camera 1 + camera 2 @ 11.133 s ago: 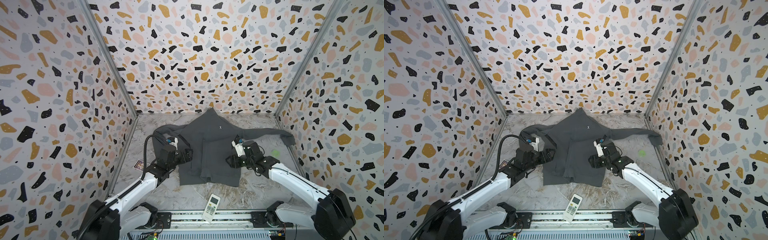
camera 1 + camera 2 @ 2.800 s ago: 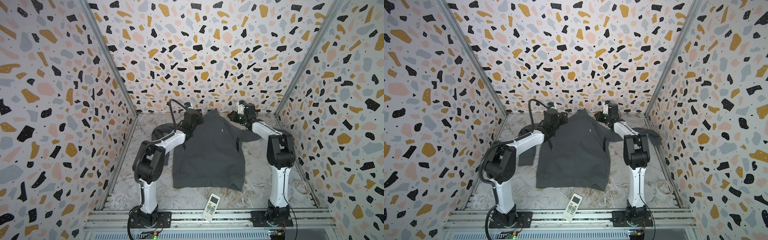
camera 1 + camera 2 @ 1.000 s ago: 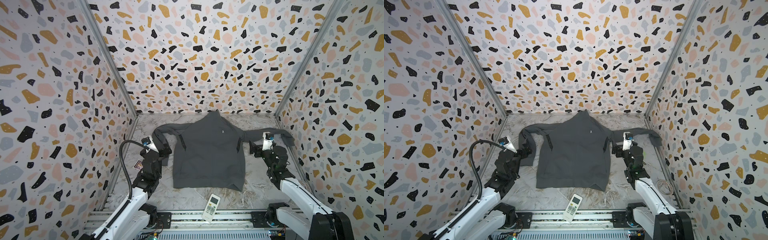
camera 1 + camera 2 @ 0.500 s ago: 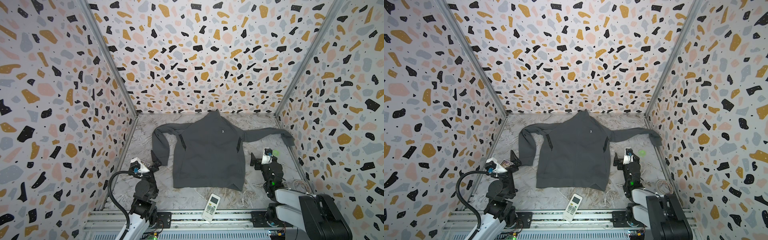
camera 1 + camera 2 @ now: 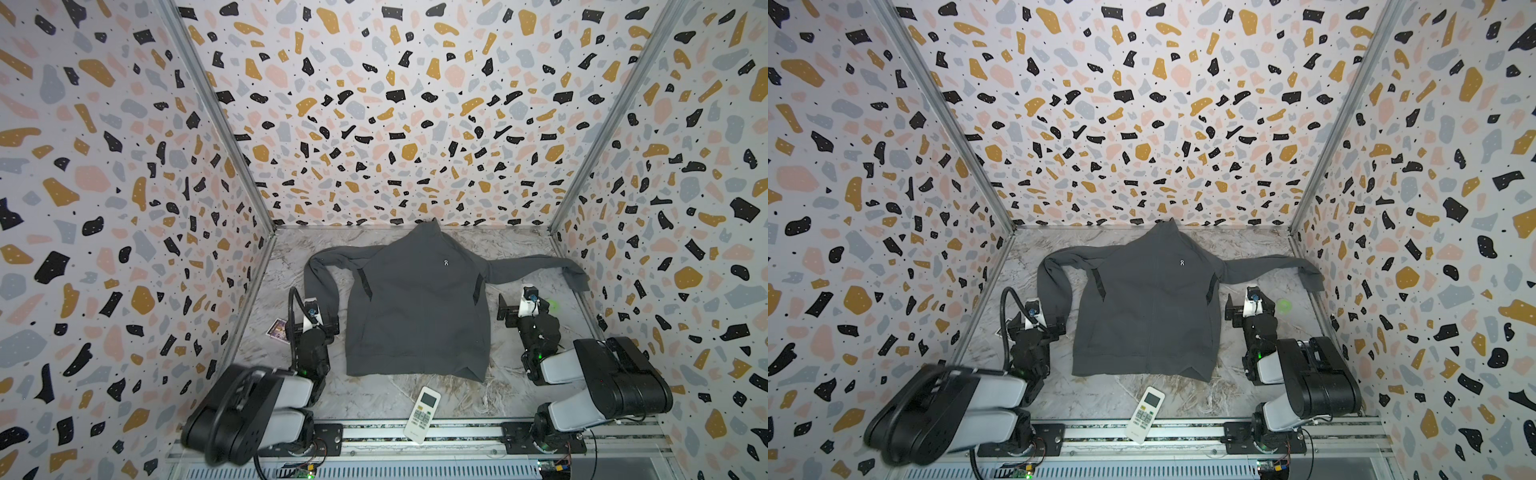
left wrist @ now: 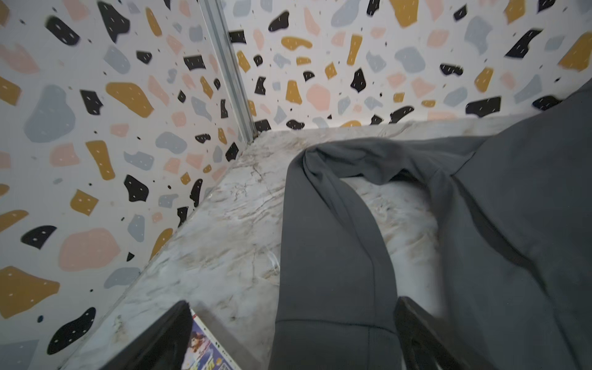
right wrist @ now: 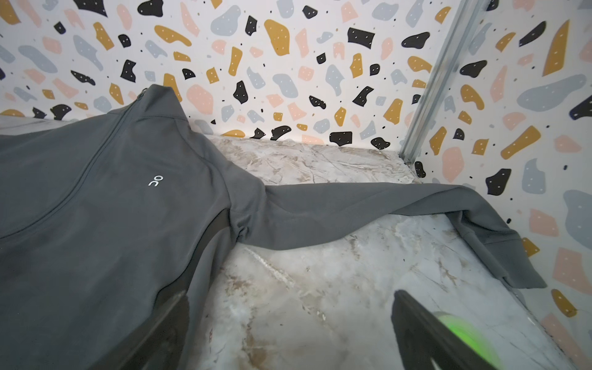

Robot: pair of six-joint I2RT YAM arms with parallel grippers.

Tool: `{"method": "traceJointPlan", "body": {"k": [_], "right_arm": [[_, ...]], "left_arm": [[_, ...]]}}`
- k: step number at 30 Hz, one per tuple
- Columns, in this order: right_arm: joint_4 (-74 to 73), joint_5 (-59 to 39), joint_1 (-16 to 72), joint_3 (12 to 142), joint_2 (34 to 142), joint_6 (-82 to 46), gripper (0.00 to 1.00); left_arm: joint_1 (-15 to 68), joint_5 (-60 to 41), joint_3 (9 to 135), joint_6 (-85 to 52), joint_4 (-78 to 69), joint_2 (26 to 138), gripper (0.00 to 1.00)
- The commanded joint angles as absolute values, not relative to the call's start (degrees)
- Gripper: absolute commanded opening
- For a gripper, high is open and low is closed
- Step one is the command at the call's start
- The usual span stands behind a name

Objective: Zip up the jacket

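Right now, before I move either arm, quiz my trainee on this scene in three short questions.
1. True or false: the jacket is zipped up to the collar.
2. Where is the remote? A) off the jacket, near its hem B) on the jacket C) in a gripper
3. Fill in: the left gripper and right gripper are both ____.
Key: 1 true; 2 A; 3 open.

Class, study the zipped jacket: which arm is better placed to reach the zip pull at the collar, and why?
Probably the right. The right gripper stands open over bare table beside the jacket, its wrist view showing the zip pull. The left gripper, also open, hangs over the bent sleeve.
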State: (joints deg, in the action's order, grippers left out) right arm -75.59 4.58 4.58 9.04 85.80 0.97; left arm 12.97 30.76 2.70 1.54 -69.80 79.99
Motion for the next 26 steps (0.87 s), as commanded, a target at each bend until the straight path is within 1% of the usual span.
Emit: {"method": "traceJointPlan", "body": {"k": [1,2,4,5,7,10,12,14,16,21,26], "right_arm": [[-74.3,6.77,3.8,10.18,85.13,-2.07,0.99],[-73.97,7.02,3.78,10.36,85.24,-2.0,0.99],[-74.07,6.94,3.83,10.34,85.17,-2.01,0.99],[-74.0,6.94,3.78,10.23,85.05,-1.95,0.99],[-73.82,7.01,3.87,10.28,84.83,-1.76,0.99],[-72.62,8.8,4.99,11.08,85.24,-1.1,0.99],[-72.73,8.88,5.05,11.08,85.22,-1.13,0.99],[-72.66,8.88,5.01,11.08,85.23,-1.12,0.99],[-72.64,8.88,5.01,11.09,85.23,-1.1,0.99],[-72.67,8.88,5.01,11.14,85.25,-1.09,0.99],[-72.75,8.89,5.01,11.12,85.25,-1.14,0.99]], "left_arm": [[8.0,23.98,5.39,-0.51,-77.59,80.77,1.0],[7.0,21.18,7.49,-0.84,-70.03,78.39,1.0],[6.59,20.51,6.87,-0.81,-76.07,81.43,1.0],[6.59,20.89,6.7,-0.87,-76.72,81.66,1.0],[6.59,23.06,9.14,-2.18,-68.16,79.41,0.99],[6.59,23.24,8.54,-2.19,-71.9,80.88,1.0],[6.59,23.01,9.39,-1.98,-68.04,79.48,1.0],[6.61,23.05,8.88,-1.93,-70.37,80.34,1.0],[6.6,22.7,9.53,-1.89,-68.28,79.76,1.0],[6.59,22.02,9.89,-1.57,-69.16,81.08,0.99],[6.59,22.05,9.49,-1.59,-68.73,79.98,1.0]]}}
